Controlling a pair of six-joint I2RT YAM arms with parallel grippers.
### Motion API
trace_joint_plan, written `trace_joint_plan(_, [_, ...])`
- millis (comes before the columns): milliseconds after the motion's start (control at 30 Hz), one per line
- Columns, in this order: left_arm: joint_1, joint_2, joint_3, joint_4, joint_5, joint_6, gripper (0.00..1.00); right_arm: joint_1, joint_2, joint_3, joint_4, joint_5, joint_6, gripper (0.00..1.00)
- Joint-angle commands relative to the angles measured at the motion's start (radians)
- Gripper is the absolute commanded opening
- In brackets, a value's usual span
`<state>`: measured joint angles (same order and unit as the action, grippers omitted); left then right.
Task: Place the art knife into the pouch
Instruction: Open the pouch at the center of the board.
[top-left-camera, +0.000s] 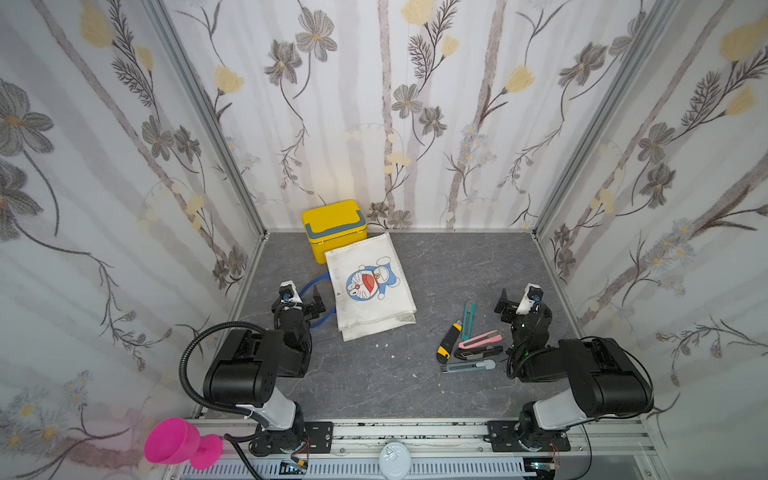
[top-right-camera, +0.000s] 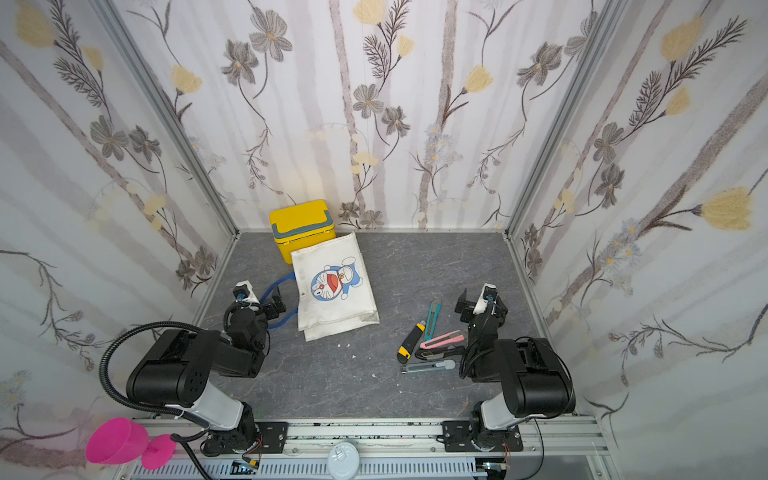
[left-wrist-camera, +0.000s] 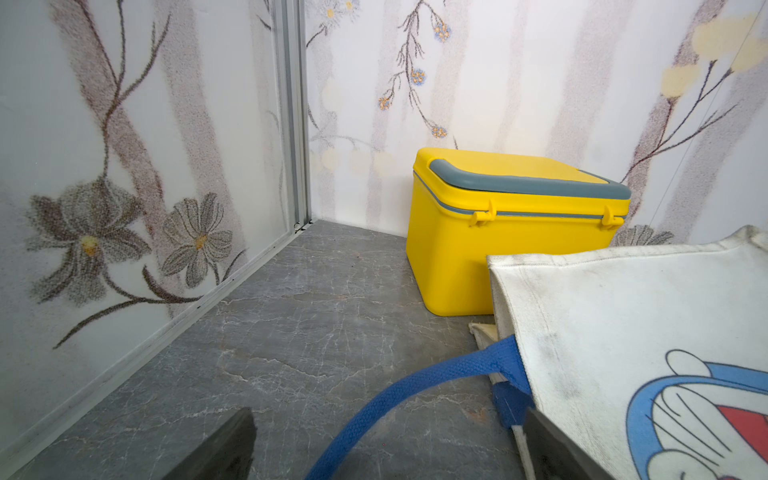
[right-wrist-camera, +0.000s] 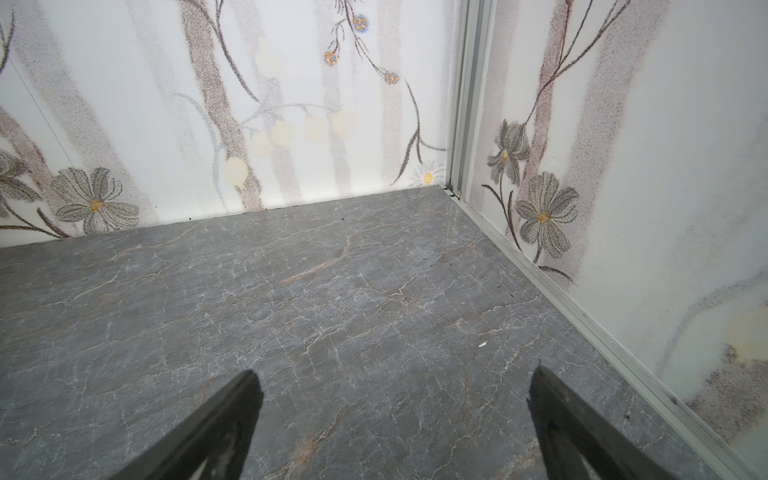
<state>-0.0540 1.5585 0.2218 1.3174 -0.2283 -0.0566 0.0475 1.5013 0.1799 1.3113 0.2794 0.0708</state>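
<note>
Art knives (top-left-camera: 480, 338), five clustered on the bench (top-left-camera: 374, 374), lie just beside the right jaws, which stand wide open and empty. The pouch (top-left-camera: 370, 286) lies just beside the open left jaws, its blue strap (left-wrist-camera: 395, 399) passing between them.

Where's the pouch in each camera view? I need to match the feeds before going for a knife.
Both top views: the pouch lies just left of centre, cat print up, its far edge at the yellow box.
Left wrist: it fills the lower right corner, with its blue strap trailing out.
Right wrist: not in it.
Shared landmark: the yellow box, directly behind the pouch.
</note>
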Motion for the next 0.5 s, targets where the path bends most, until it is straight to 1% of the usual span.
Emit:
trace_joint_plan(0, [-0.007, -0.103, -0.003, -0.041, -0.068, -0.015, 1.0, 0.008, -0.048, 0.023, -0.05, -0.011, -0.018, 0.99])
trace_joint_plan(100, [-0.026, -0.225, 0.016, -0.164, -0.157, -0.026, 1.0, 0.042, -0.106, 0.036, -0.111, 0.022, -0.054, 0.99])
trace_joint_plan(133, [-0.034, -0.276, 0.032, -0.232, -0.194, -0.057, 1.0, 0.056, -0.125, 0.036, -0.123, 0.046, -0.065, 1.0])
trace_joint_plan(233, [-0.047, -0.409, 0.107, -0.459, -0.208, -0.15, 1.0, 0.093, -0.208, 0.066, -0.221, 0.122, -0.081, 1.0])
trace_joint_plan(267, [-0.057, -0.432, 0.144, -0.546, -0.214, -0.182, 1.0, 0.101, -0.241, 0.09, -0.274, 0.148, -0.049, 1.0])
trace_joint_plan(367, [-0.076, -0.462, 0.246, -0.8, -0.226, -0.307, 1.0, 0.107, -0.337, 0.186, -0.504, 0.096, 0.028, 0.99])
trace_joint_plan(467, [-0.076, -0.495, 0.302, -0.998, -0.207, -0.414, 1.0, 0.13, -0.39, 0.284, -0.714, 0.043, 0.084, 0.99])
